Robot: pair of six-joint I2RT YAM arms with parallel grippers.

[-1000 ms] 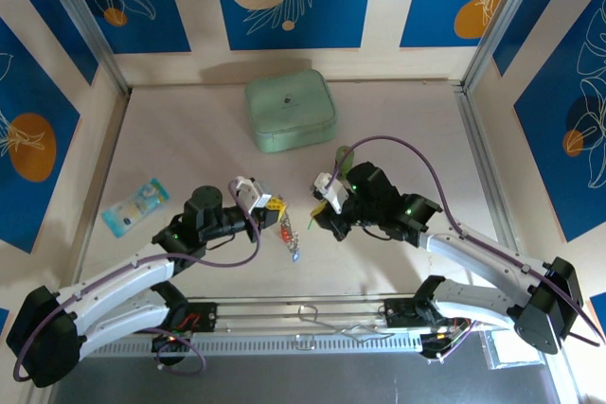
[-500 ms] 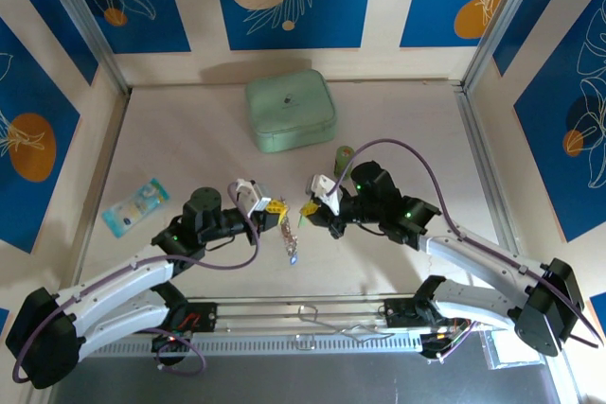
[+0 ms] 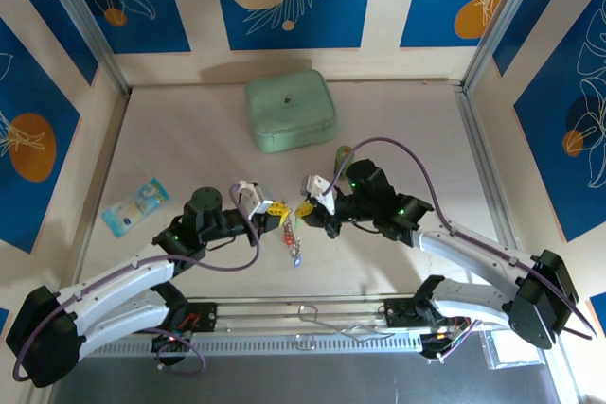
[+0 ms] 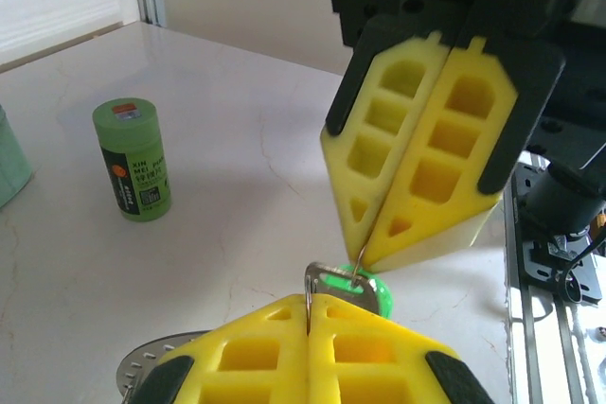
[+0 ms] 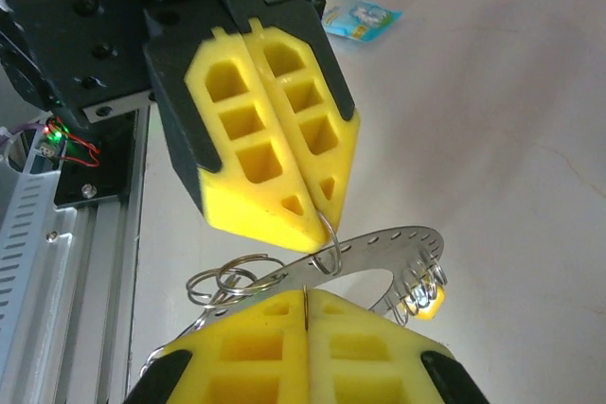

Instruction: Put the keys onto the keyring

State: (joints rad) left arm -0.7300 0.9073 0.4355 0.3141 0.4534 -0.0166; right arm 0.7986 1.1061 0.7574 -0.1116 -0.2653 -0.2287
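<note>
In the top view my left gripper [image 3: 276,207] and right gripper [image 3: 309,208] meet tip to tip above the table, and a bunch of keys [image 3: 293,241] dangles below them. The keyring [image 5: 398,238] is a flat silvery ring with punched holes and several small wire loops. A yellow key [image 5: 423,303] hangs from one loop. My left gripper [image 5: 322,219] is shut on a small loop threaded through the keyring. My right gripper [image 4: 363,254] is shut on a thin wire loop that runs through the head of the green key [image 4: 371,289]. Both grippers' own fingers [image 4: 379,347] [image 5: 369,347] press together.
An upright green cylinder [image 3: 344,153] stands just behind the right gripper and appears at the left wrist view's left as the same cylinder [image 4: 133,160]. A mint-green case [image 3: 290,111] sits at the back centre. A small blue packet [image 3: 134,204] lies at the left.
My right gripper has moved left with the green key until its tip meets the left gripper. The left gripper has barely shifted, and the keys still hang under it.
</note>
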